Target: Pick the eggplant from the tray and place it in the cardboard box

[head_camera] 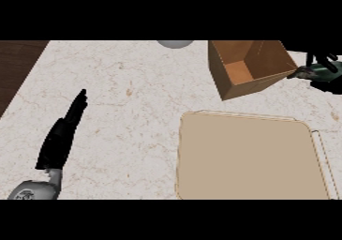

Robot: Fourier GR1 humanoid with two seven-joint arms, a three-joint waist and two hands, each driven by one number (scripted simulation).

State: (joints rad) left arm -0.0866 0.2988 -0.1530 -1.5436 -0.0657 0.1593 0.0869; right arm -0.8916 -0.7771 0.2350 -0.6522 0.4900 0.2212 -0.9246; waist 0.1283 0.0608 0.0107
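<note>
The beige tray [249, 159] lies at the lower right with nothing on it. Behind it stands the open cardboard box [251, 65], tilted, its inside showing orange-brown. My right hand [320, 62] is at the far right edge, just past the box's right wall, fingers curled over a dark object with a greyish end, the eggplant [306, 72]. Most of the eggplant is hidden by the hand. At the left, my left hand [68, 124] is seen edge-on over the counter, fingers straight, holding nothing.
A grey round object [174, 43] shows partly at the top edge, left of the box. The marble counter [125, 93] ends at a dark wooden strip [11, 65] on the far left.
</note>
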